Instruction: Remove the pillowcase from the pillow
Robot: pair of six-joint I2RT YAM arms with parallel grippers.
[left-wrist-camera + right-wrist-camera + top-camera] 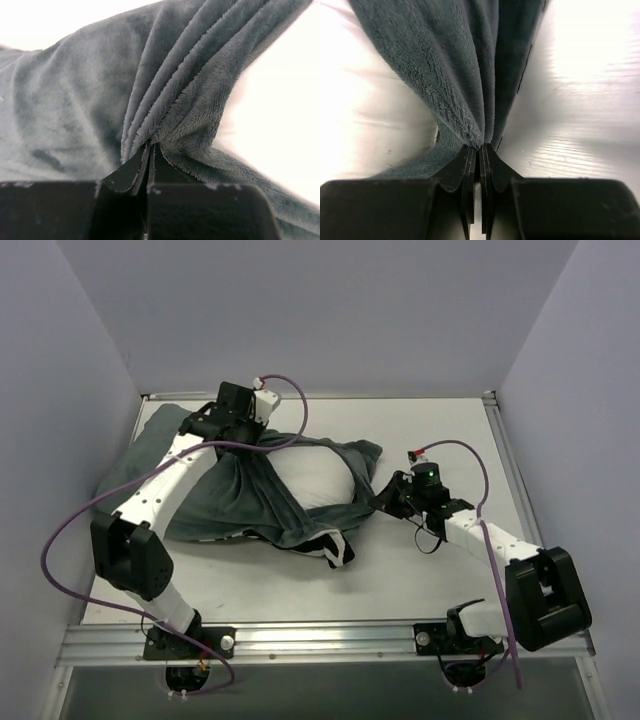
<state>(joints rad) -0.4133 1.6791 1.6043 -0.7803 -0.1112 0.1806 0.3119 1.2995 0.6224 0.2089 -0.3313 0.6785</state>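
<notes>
The pillowcase [225,495] lies across the table's left half, its grey-green reverse outward, with a bit of zebra stripe [335,548] at its front edge. The white pillow [312,476] shows through the opened cloth at the middle. My left gripper [228,445] is shut on a bunched fold of the pillowcase [165,100] near the pillow's far side. My right gripper [383,502] is shut on the pillowcase's right edge [465,75], just above the table. The cloth runs taut into both pairs of fingers.
White walls enclose the table on the left, back and right. Bare white tabletop [440,430] lies to the right and at the front. Purple cables [290,390] loop from both wrists. A metal rail [320,638] runs along the near edge.
</notes>
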